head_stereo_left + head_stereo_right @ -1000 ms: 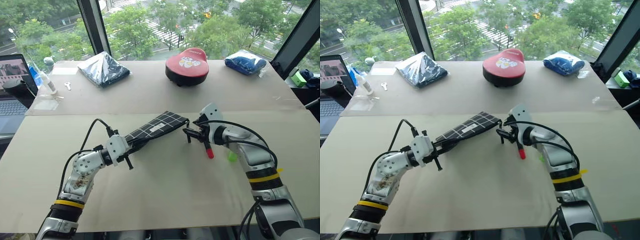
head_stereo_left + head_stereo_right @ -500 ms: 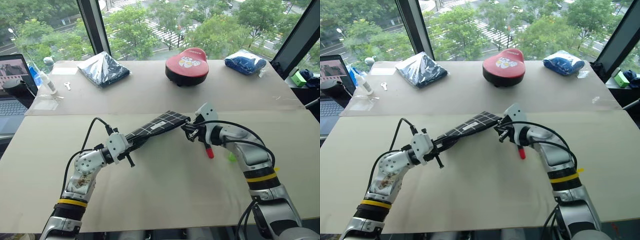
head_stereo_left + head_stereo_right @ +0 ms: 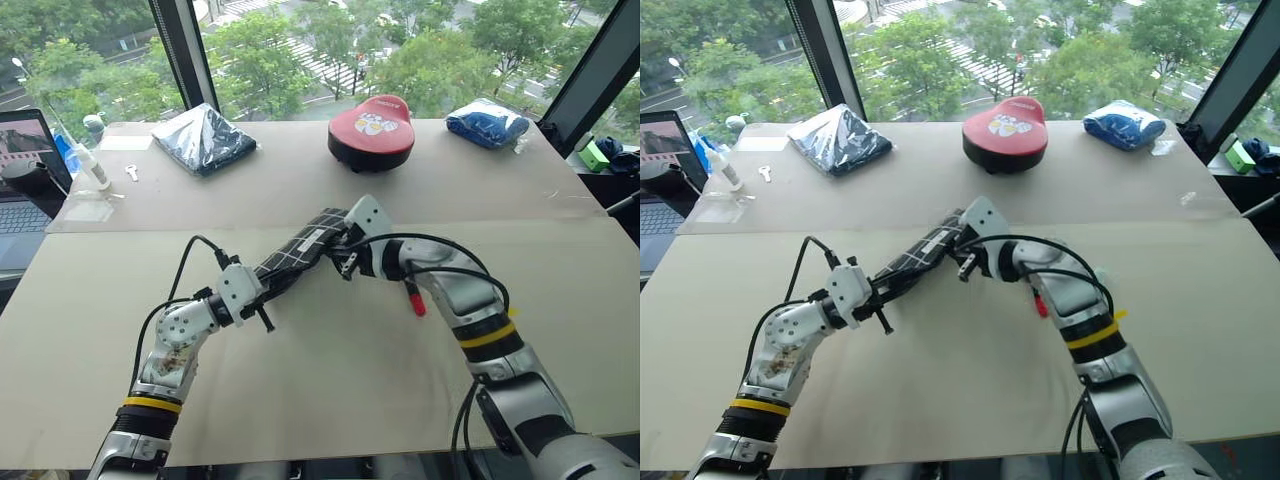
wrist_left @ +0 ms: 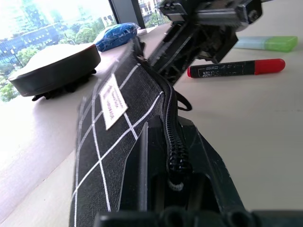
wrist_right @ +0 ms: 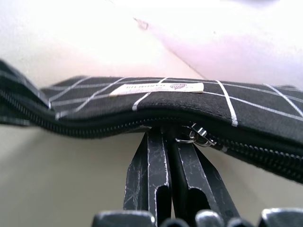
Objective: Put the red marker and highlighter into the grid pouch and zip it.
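The left pincer (image 3: 262,291) is pinching one end of the grid pouch (image 3: 300,250), and the pouch hangs in the air above the worktop (image 3: 330,400), reaching across to the other arm. The pouch looks soft and floppy, so it will bend and sag if only one end is held. It looks light too. The right pincer (image 5: 169,142) is pressed together right at the zipper, by the small metal slider (image 5: 198,135). That slider is tiny and may slip, so it needs a firm pinch. The red marker (image 3: 412,297) lies on the worktop just past the right arm. It is hard, thin and round, so it could roll. It is best pinched around its middle.
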Controlling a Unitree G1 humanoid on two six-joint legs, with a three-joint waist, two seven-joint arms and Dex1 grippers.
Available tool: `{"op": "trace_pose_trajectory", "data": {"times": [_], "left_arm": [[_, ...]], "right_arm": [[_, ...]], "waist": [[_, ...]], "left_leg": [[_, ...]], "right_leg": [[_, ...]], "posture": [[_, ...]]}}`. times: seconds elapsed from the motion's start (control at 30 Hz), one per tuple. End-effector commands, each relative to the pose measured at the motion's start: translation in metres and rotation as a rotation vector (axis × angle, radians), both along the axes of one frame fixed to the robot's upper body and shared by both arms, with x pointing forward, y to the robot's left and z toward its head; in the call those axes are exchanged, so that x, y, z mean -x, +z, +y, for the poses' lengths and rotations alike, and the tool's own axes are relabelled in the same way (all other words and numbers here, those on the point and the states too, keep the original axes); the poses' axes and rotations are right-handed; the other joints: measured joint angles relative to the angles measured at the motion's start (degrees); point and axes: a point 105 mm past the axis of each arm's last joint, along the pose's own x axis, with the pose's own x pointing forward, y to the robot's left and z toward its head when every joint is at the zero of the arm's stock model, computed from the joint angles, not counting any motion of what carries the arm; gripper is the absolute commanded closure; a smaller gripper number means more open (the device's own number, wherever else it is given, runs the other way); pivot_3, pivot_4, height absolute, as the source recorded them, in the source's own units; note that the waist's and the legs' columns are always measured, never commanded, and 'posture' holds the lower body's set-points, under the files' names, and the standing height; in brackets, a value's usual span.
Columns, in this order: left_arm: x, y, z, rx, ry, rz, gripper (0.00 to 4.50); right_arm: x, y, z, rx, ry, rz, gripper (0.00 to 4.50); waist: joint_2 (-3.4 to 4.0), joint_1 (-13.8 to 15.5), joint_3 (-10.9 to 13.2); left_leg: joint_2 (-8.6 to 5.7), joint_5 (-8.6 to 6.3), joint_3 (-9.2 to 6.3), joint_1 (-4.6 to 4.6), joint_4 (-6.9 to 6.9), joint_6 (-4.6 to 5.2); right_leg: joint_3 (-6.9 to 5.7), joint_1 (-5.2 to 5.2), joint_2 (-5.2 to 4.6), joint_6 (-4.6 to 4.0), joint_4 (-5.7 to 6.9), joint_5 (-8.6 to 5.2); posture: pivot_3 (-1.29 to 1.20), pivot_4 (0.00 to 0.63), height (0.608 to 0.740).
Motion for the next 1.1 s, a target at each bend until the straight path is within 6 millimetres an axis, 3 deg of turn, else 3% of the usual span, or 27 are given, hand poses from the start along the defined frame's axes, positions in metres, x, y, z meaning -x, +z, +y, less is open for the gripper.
{"op": "trace_pose_trajectory", "data": {"times": [0.03,0.1,0.17,0.27,0.37,0.73,0.93,1.03,1.1], "left_arm": [[0.003,0.014,-0.008,0.013,-0.037,-0.059,4.50],[0.004,0.015,-0.009,0.012,-0.042,-0.060,4.50],[0.004,0.015,-0.008,0.012,-0.043,-0.060,4.50],[0.005,0.015,-0.008,0.008,-0.047,-0.061,4.50],[0.005,0.016,-0.006,0.004,-0.047,-0.061,4.50],[0.004,0.020,-0.004,-0.009,-0.052,-0.066,4.50],[0.003,0.020,-0.006,-0.009,-0.058,-0.069,4.50],[0.003,0.020,-0.007,-0.008,-0.060,-0.071,4.50],[0.003,0.020,-0.008,-0.001,-0.057,-0.072,4.50]], "right_arm": [[0.025,0.012,0.025,-0.002,0.200,-0.036,4.49],[0.044,-0.005,0.029,0.078,0.320,-0.027,4.49],[0.050,-0.015,0.029,0.124,0.359,-0.023,4.49],[0.035,-0.030,0.019,0.215,0.287,-0.054,4.49],[0.025,-0.022,0.017,0.172,0.237,-0.058,4.49],[0.055,-0.006,0.039,0.009,0.394,0.009,4.49],[0.047,-0.010,0.031,0.002,0.345,0.019,2.60],[0.054,0.001,0.018,-0.057,0.345,0.028,1.61],[0.054,0.017,-0.006,-0.162,0.268,0.086,0.88]], "waist": [[0.00,-0.1,0.0],[0.00,-0.1,0.0],[0.00,-0.1,0.0],[0.00,-0.2,0.0],[-0.01,-0.3,0.0],[0.00,-0.2,0.0],[0.00,-0.2,0.0],[0.00,0.1,0.0],[0.00,0.2,0.0]], "left_leg": [[0.00,0.00,0.00,0.00,0.00,0.00],[0.00,0.00,0.00,0.00,0.00,0.00],[0.00,0.00,0.00,0.01,-0.01,0.00],[-0.02,0.00,0.01,0.00,0.01,0.00],[-0.01,0.02,0.01,0.04,0.00,-0.04],[0.00,0.03,-0.01,0.03,0.00,-0.06],[0.00,0.03,-0.02,0.03,0.00,-0.07],[-0.02,0.03,-0.02,0.01,0.01,-0.06],[-0.02,0.02,-0.02,0.00,0.02,-0.04]], "right_leg": [[0.00,0.00,0.00,0.00,0.01,0.00],[0.00,-0.01,0.00,0.00,0.00,0.00],[-0.01,0.00,0.00,0.00,0.00,0.00],[0.01,0.00,0.00,0.00,-0.02,0.00],[0.01,-0.01,0.00,0.00,0.00,0.00],[0.00,-0.02,0.00,0.00,0.03,0.00],[0.00,-0.02,0.00,0.00,0.03,0.00],[0.00,0.00,-0.01,0.00,0.02,0.00],[0.00,0.00,-0.02,0.00,-0.01,0.00]], "posture": [[0.00,0.150,0.740],[0.00,0.150,0.740],[0.00,0.150,0.740],[0.00,0.150,0.740],[0.00,0.150,0.740],[0.00,0.150,0.740],[0.00,0.150,0.740],[0.00,0.150,0.740],[0.00,0.150,0.740]]}}
